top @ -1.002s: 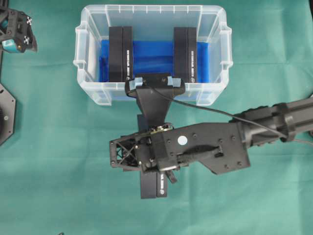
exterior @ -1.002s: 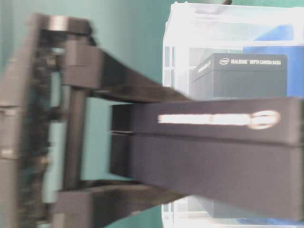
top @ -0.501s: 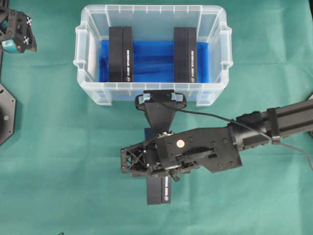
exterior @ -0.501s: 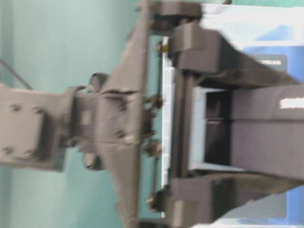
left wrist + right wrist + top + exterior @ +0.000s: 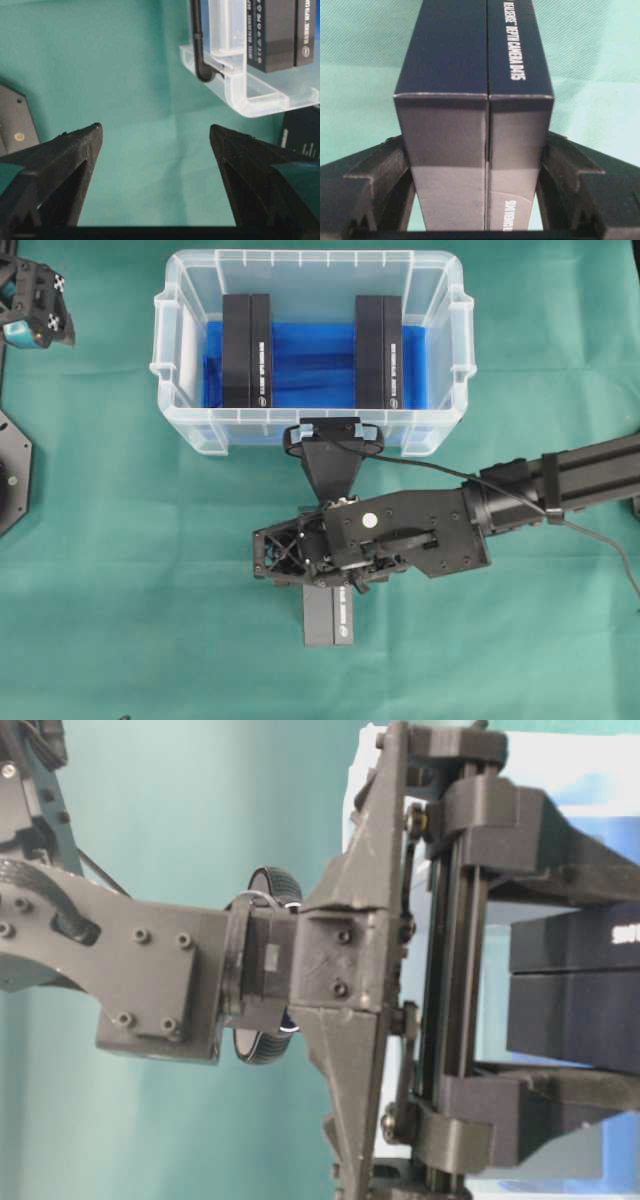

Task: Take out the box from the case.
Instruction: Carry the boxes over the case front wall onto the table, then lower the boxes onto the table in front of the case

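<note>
**A:** Where is the box (image 5: 472, 115) now?

**B:** It sits between your right gripper's (image 5: 322, 592) fingers (image 5: 380, 175), squeezed on both sides. A second ago it hung close by the case (image 5: 310, 435) wall. Now you have brought it straight down, close above the green cloth (image 5: 120, 590). It is out of the case, so the job looks nearly done.

**A:** What else is near?

**B:** Two more black boxes (image 5: 247, 350) stand inside the case, far past your fingertips. A black cable (image 5: 420, 468) runs along your arm.

**A:** And the left gripper (image 5: 155, 137)?

**B:** Its fingers stand wide apart and hold nothing. Only green cloth lies between them, with the case corner just beyond. Nothing blocks your way down.
</note>
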Tool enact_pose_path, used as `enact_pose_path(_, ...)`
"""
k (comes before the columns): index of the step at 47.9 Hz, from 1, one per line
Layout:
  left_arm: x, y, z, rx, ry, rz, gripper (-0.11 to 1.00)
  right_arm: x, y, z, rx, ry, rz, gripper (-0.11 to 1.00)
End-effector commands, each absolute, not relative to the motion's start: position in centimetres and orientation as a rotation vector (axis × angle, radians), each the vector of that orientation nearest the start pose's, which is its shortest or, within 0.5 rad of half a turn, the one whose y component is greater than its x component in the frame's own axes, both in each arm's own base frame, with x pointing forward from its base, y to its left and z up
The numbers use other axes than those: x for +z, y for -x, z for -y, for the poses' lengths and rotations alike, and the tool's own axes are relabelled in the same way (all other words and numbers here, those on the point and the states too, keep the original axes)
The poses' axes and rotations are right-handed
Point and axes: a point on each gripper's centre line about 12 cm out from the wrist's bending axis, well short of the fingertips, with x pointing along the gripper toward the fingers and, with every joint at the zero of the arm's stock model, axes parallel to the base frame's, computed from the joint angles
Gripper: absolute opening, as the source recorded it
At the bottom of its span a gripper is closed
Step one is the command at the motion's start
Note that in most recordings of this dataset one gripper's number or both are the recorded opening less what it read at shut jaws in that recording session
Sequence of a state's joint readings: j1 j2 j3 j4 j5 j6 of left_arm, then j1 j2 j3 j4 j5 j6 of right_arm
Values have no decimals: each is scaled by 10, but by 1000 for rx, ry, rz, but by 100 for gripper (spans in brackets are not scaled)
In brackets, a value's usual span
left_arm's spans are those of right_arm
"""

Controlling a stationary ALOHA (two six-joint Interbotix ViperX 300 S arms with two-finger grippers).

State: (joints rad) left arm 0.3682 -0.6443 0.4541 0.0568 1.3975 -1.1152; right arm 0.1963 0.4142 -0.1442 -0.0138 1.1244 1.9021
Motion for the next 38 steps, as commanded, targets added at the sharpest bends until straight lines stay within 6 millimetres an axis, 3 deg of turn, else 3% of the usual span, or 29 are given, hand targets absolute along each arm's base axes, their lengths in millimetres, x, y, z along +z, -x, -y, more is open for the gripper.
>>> enact_pose_path(1, 354, -188, -80, 1000, 1136, -863, 88, 199, -477, -94, -1111, -1425, -1015, 67)
enact_pose_path(38, 354, -187, -79, 1000, 1139, -859, 89, 207, -473, -90, -1119, -1395, -1008, 67)
